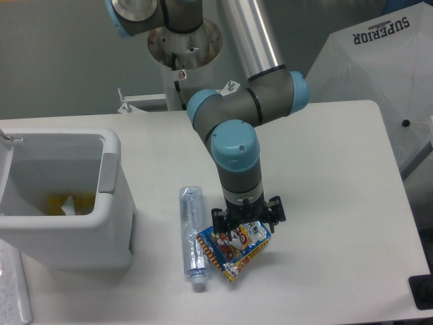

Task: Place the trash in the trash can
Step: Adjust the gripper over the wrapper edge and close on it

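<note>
Behind the fingers (246, 221), snack bag (233, 247) top

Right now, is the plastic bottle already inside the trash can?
No, the plastic bottle lies on the table beside the snack bag, outside the trash can.

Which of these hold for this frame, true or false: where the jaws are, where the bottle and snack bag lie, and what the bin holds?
1. The gripper is low over the snack bag, its jaws spread. True.
2. The bottle stands upright on the table. False: it lies on its side, left of the snack bag.
3. The snack bag is already inside the bin. False: it lies on the table, right of the bin.
4. Something yellow shows at the bottom of the bin. True.
5. The bottle is clamped in the jaws. False: it lies beside them, untouched.
</note>
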Controlling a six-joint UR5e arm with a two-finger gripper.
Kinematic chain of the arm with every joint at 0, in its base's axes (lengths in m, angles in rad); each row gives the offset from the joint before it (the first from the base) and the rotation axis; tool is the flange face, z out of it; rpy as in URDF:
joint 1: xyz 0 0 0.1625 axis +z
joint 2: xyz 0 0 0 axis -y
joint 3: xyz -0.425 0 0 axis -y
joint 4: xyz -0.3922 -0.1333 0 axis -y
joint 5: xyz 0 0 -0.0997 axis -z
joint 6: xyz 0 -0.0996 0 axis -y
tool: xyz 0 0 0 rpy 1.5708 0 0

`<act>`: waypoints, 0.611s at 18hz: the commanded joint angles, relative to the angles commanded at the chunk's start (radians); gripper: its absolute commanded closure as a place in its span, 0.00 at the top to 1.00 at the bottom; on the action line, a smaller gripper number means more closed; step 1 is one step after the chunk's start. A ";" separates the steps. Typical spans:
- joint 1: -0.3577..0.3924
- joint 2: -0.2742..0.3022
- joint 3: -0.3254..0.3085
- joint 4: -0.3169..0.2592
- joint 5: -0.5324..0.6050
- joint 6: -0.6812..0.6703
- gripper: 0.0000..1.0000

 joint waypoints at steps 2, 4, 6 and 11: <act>0.002 0.006 -0.030 0.000 0.018 0.143 1.00; 0.006 0.020 -0.076 0.003 0.060 0.262 1.00; 0.009 0.041 -0.112 0.006 0.064 0.358 1.00; 0.006 0.066 -0.185 0.153 0.063 0.352 1.00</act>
